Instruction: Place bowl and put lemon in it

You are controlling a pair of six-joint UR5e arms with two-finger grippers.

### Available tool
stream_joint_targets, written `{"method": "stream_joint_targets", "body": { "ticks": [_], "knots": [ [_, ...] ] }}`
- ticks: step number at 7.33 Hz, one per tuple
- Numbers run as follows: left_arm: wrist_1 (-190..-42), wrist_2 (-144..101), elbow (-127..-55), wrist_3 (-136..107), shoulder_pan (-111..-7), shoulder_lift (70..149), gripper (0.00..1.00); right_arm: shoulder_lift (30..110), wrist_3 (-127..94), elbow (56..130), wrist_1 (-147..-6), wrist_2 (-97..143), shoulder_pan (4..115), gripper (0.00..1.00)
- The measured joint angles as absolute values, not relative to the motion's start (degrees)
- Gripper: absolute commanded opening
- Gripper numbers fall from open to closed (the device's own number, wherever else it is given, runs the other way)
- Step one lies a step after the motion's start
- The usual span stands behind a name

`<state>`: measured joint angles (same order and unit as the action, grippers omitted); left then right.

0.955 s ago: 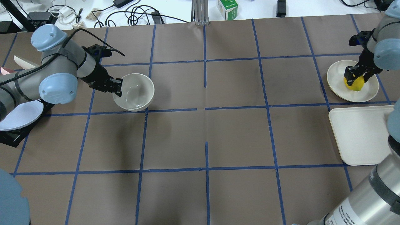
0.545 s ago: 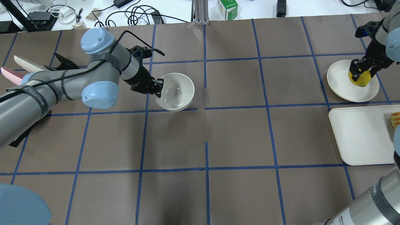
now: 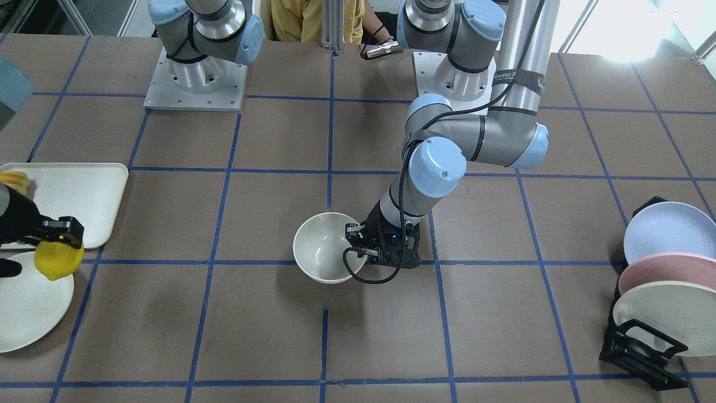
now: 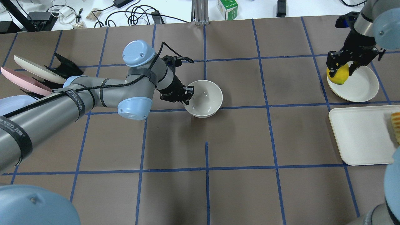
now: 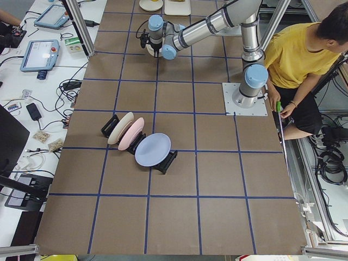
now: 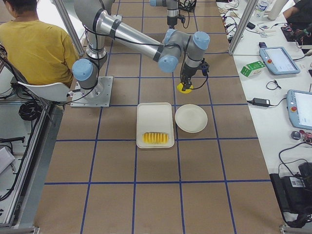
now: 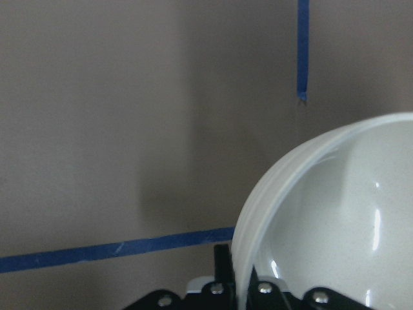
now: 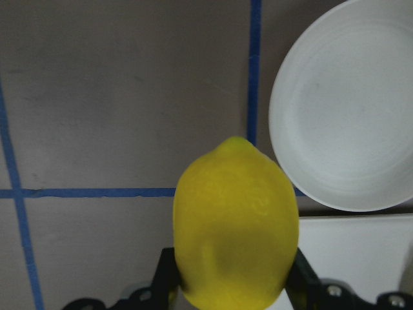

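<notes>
Mid-frame, the left gripper [image 4: 187, 93] pinches the glossy off-white round bowl [image 4: 207, 100] by its rim. Upper right, the right gripper [image 4: 341, 69] clasps the bright yellow oval lemon [image 4: 338, 77].

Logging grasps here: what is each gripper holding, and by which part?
The left gripper pinches the bowl by its rim; the right gripper clamps the lemon by its sides.

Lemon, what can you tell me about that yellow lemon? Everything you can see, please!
The lemon is bright yellow, whole and oval, with a little pointed tip and slightly dimpled skin. The right gripper is shut on its sides, one finger on each, holding it up in the air. It hangs over the brown table beside the white plate, touching only the gripper.
</notes>
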<state>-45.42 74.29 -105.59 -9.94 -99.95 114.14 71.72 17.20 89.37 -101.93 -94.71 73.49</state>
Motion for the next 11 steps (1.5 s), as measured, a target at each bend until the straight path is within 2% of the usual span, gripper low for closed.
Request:
{"method": "stream_joint_targets", "body": {
  "ticks": [1,2,4,6,9,11],
  "knots": [
    [-44.97,74.46,-105.6,-10.43,-100.26,114.99,0.96,72.77,13.28,89.44,-100.98,-93.86,76.96,0.0],
    [-43.55,74.88,-105.18,-10.79,-100.32,115.19,1.0,73.94,9.32,89.5,-100.15,-93.29,81.35,0.0],
    [-45.77,80.05,-101.62,-10.63,-99.74,112.07,1.0,74.97,-1.66,89.29,-100.0,-91.26,91.76,0.0],
    [-59.2,82.61,-97.67,-6.74,-97.54,105.79,1.0,74.24,-11.17,89.12,-102.76,-87.22,99.27,0.0],
    [-75.15,85.44,-96.14,2.4,-90.73,94.9,1.0,70.26,-16.87,89.31,-110.76,-83.61,105.82,0.0],
    [-81.6,90.04,-93.56,3.24,-89.36,90.49,1.0,66.72,-20.79,89.59,-116.26,-83.16,107.94,0.0]
  ]
}}
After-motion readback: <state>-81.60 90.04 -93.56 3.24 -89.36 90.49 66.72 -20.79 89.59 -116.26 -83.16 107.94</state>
